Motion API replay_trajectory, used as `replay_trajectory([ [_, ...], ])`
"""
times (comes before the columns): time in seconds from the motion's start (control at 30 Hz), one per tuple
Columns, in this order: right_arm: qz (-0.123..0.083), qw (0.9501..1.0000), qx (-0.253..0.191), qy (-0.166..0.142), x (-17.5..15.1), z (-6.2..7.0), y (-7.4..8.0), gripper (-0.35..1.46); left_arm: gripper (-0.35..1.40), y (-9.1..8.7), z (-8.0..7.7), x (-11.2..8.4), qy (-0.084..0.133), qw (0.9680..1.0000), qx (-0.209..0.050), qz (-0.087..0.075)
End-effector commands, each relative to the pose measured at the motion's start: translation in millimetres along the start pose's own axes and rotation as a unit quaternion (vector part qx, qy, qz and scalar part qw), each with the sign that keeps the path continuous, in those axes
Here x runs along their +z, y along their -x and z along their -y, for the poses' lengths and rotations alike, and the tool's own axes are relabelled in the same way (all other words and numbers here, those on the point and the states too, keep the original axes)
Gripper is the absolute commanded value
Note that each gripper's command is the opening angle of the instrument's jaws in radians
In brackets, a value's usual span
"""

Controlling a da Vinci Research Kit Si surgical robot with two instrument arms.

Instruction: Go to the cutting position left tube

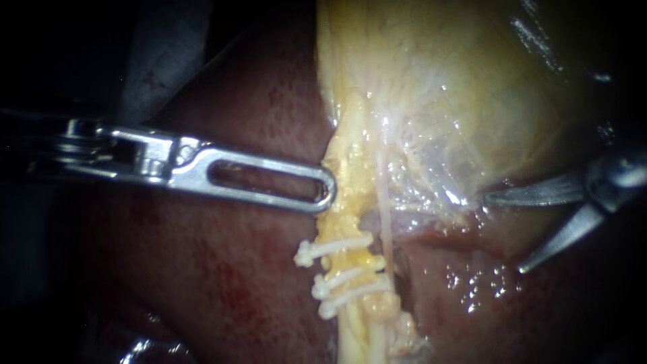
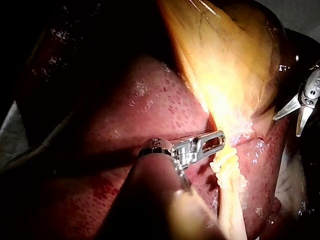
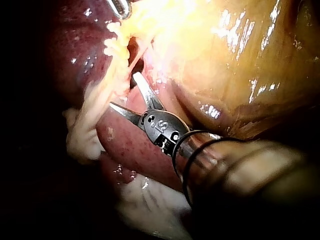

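Observation:
The yellow left tube (image 1: 347, 222) runs down from the gallbladder (image 1: 438, 81) and carries three white clips (image 1: 337, 275). A thin pale tube (image 1: 384, 216) runs just to its right. My left instrument (image 1: 327, 191) has slotted jaws lying together, their tip against the yellow tissue just above the clips; no tissue shows between them. My right instrument (image 1: 503, 233) has two blades that stand open, well to the right of both tubes and touching neither. In the right wrist view the open blades (image 3: 125, 91) point toward the clipped tube (image 3: 112, 47).
Dark red liver (image 1: 222, 269) lies under and left of the tubes, and wet liver (image 1: 472, 290) lies below the right blades. In the left wrist view the right instrument (image 2: 286, 127) hangs beyond the gallbladder (image 2: 225, 55).

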Motion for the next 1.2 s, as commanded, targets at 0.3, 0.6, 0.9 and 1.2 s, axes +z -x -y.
replay_trajectory([
  [0.3,0.0,1.0,0.0,0.001,0.2,0.0,0.0,1.42,-0.35,0.3,1.0,-1.5,-0.002,1.0,-0.003,0.004],
  [0.6,0.0,0.9999,0.013,0.003,0.6,-0.1,-0.3,1.42,-0.35,0.0,1.3,-1.9,-0.002,1.0,-0.003,0.004],
  [0.9,0.001,0.9968,0.08,0.005,2.0,-0.3,-1.1,1.42,-0.35,-0.1,1.6,-1.9,-0.002,1.0,-0.004,0.005],
  [1.2,0.063,0.9877,0.143,-0.007,3.9,-0.5,-1.9,1.37,-0.35,-0.2,1.8,-1.8,-0.001,1.0,-0.004,0.005],
])
